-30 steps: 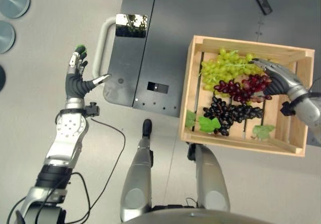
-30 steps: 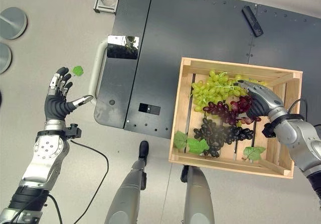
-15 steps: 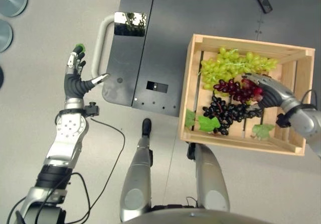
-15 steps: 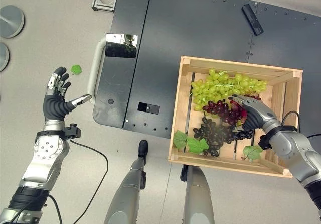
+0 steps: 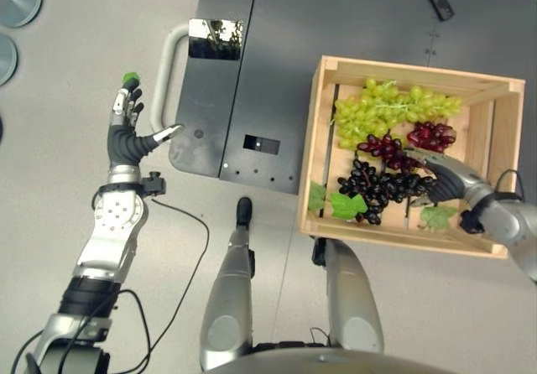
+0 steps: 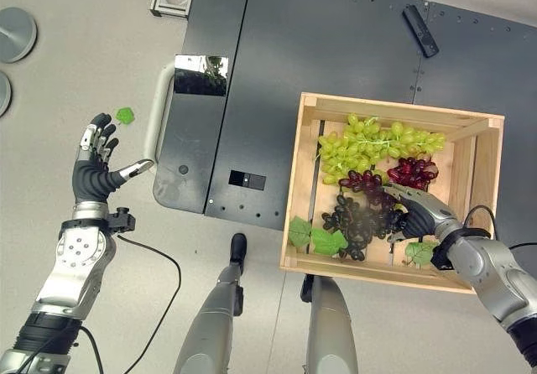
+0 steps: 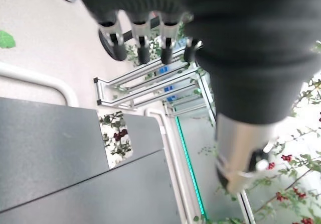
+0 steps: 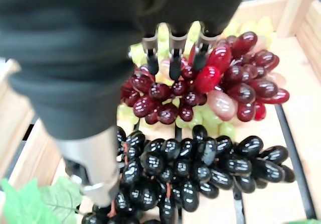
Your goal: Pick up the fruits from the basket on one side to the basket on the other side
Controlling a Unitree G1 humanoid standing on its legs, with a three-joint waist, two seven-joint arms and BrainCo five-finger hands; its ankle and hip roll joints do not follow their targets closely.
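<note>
Although the task speaks of baskets, the fruit lies in a slatted wooden crate (image 6: 294, 191) on a dark metal platform (image 6: 336, 64). Three bunches fill it: green grapes (image 6: 369, 143) toward twelve o'clock, red grapes (image 6: 401, 175) in the middle and black grapes (image 6: 362, 219) toward six o'clock, with a few green leaves (image 6: 317, 240) at the crate's seven o'clock corner and one more near five o'clock. The right hand (image 6: 417, 215) hangs low over the black bunch at about four o'clock in the crate; its wrist view shows the fingers (image 8: 173, 58) fairly straight and apart, tips just above the red bunch, the thumb (image 8: 93, 176) down beside the black berries, closed on nothing. The left hand (image 5: 126, 135) is held spread over bare floor well apart from the crate, toward nine o'clock, holding nothing; a small green leaf (image 6: 124, 116) lies on the floor just past its fingertips. Each bunch will likely handle as a light, floppy cluster: glossy, smooth berries that slip under a pinch and may pull off singly, so the better hold is probably a cupped grasp round the body of the black bunch, or at its stem if that can be reached, though no stem is plain here. No brand, label or writing can be read on the crate or the fruit.
</note>
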